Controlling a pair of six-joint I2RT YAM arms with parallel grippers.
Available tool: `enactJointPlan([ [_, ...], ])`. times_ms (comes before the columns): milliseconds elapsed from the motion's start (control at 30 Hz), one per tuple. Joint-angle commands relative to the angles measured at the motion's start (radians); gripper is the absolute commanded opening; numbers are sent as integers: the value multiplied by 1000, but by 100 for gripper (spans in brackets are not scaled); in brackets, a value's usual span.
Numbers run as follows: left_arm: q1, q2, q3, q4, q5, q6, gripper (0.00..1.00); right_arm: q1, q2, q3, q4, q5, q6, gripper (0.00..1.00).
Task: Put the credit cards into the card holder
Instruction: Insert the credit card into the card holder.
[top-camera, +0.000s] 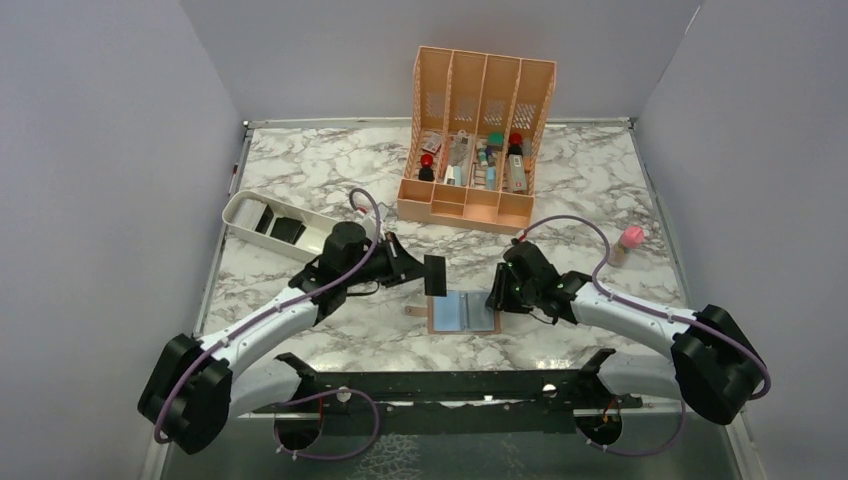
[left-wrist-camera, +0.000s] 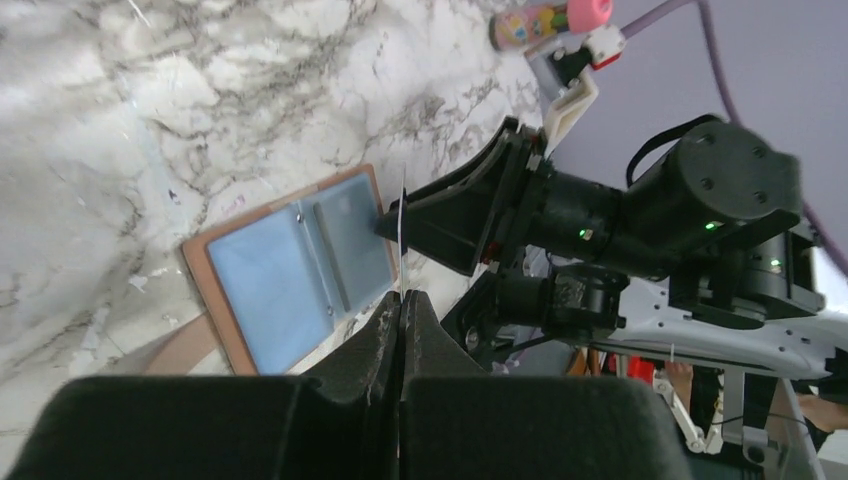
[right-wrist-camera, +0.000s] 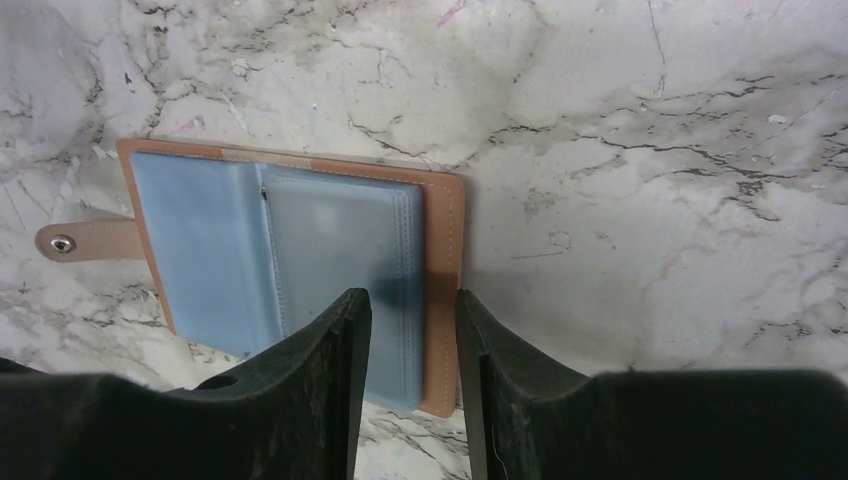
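Beneath the right claw (right-wrist-camera: 412, 300), the card holder's (right-wrist-camera: 210, 250) edge

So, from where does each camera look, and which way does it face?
Top external: above and behind the bases, facing down over the table; both arms show, left gripper holding a credit card.
Left wrist: on the left wrist, facing along its shut fingers to the right arm.
Right wrist: on the right wrist, facing down; right gripper open above the card holder.
Shared: all three see the open card holder.

Lab test booth: marble-patterned table (top-camera: 330, 170) between plain grey panels (top-camera: 90, 150).
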Motion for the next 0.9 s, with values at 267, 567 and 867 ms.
enactJointPlan([
  [267, -211, 256, -93, 290, -159, -141, 0, -20, -9, -70, 51, -33, 3, 35],
  [567, -242, 362, -105, 367, -179, -169, 0, -20, -38, -96, 42, 7, -3, 25],
  [867, -276, 408, -122, 378, -232, -226, 0, -20, -46, -112, 54, -10, 6, 25],
])
